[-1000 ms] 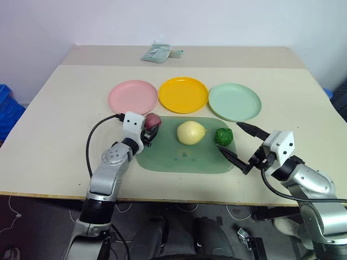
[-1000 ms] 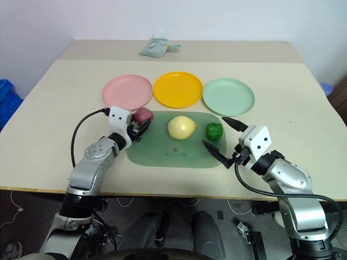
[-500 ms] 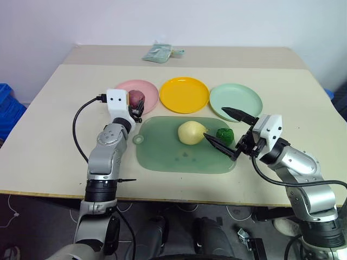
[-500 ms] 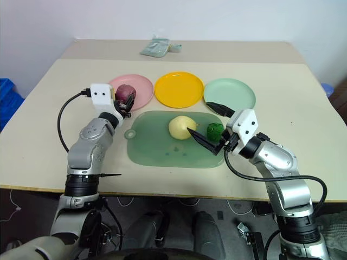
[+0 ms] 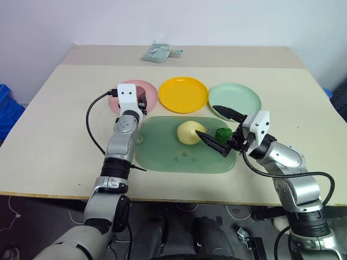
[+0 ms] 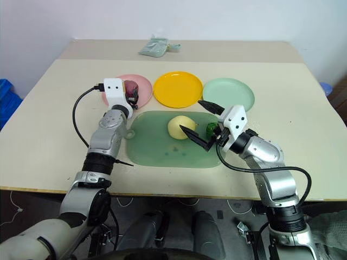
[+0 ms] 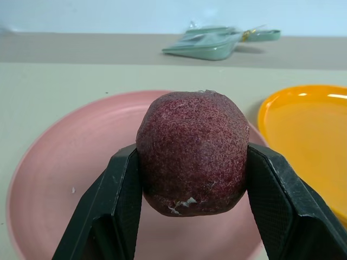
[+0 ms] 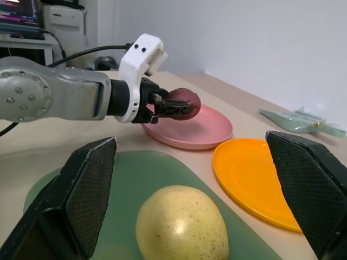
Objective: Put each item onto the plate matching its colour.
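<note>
My left gripper (image 5: 142,101) is shut on the dark red-purple round item (image 7: 192,151) and holds it level, just above the pink plate (image 5: 152,91). The pale yellow pear-shaped item (image 5: 187,132) and the bumpy dark green item (image 5: 223,133) lie on the translucent green tray (image 5: 162,154). My right gripper (image 5: 206,120) stands open over the tray's right part. One finger is in front of the pear, the other reaches over the near rim of the mint green plate (image 5: 238,96), and the green item sits close behind them. The yellow-orange plate (image 5: 183,94) holds nothing.
A small grey-green packet (image 5: 157,53) lies at the far side of the beige table (image 5: 65,124). The three plates stand in a row behind the tray. A black cable (image 5: 95,135) loops from my left wrist over the table's left part.
My left gripper has carried the red-purple item from the tray's left corner forward to above the pink plate. My open right gripper has shifted left over the tray toward the pear and green item.
</note>
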Controlling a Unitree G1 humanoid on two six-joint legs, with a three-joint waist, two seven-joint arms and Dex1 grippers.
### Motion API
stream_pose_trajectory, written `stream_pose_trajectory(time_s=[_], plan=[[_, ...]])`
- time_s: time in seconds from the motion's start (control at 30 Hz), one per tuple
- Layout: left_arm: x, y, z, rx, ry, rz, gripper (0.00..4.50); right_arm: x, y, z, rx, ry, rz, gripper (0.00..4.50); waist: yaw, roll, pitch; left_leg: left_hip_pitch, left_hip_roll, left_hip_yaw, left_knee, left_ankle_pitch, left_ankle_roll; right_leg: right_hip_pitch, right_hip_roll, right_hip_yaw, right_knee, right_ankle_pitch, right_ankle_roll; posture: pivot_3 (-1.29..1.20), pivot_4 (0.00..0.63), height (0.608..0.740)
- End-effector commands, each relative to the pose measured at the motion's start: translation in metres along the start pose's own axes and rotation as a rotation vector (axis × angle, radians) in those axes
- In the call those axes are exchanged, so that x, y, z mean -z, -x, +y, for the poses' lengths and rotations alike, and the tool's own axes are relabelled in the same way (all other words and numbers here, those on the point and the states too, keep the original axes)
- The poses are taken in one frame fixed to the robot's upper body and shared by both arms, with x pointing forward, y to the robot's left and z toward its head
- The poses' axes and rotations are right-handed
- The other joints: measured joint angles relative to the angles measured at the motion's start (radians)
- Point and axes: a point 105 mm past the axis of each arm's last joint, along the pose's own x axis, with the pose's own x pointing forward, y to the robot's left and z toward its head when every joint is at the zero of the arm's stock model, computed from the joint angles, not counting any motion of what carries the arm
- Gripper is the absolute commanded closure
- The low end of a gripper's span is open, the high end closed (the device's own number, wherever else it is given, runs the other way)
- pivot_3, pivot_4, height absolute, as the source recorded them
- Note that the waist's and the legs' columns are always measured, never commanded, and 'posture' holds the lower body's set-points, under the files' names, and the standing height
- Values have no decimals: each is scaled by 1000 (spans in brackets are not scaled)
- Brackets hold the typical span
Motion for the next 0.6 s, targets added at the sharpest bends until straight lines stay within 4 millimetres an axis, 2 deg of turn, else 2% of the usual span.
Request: stream_pose_trajectory(time_s=[0.03, 0.33, 0.6], plan=[[-16, -8, 4, -36, -33, -73, 2316, -11, -4, -4, 6, 25, -34, 0, 0, 0, 0, 0, 0, 0, 0, 0, 0, 0, 0, 0, 0, 0, 0, 0, 150, 740], [-18, -14, 12, -81, -34, -97, 2316, -14, -13, -17, 56, -5, -56, 0, -1, 0, 0, 0, 0, 0, 0, 0, 1, -1, 0, 0, 0, 1, 0, 0, 150, 740], [-16, -15, 21, -109, -40, -91, 2316, -10, -15, -21, 61, -47, -44, 0, -1, 0, 0, -1, 0, 0, 0, 0, 1, -1, 0, 0, 1, 2, 0, 0, 150, 740]])
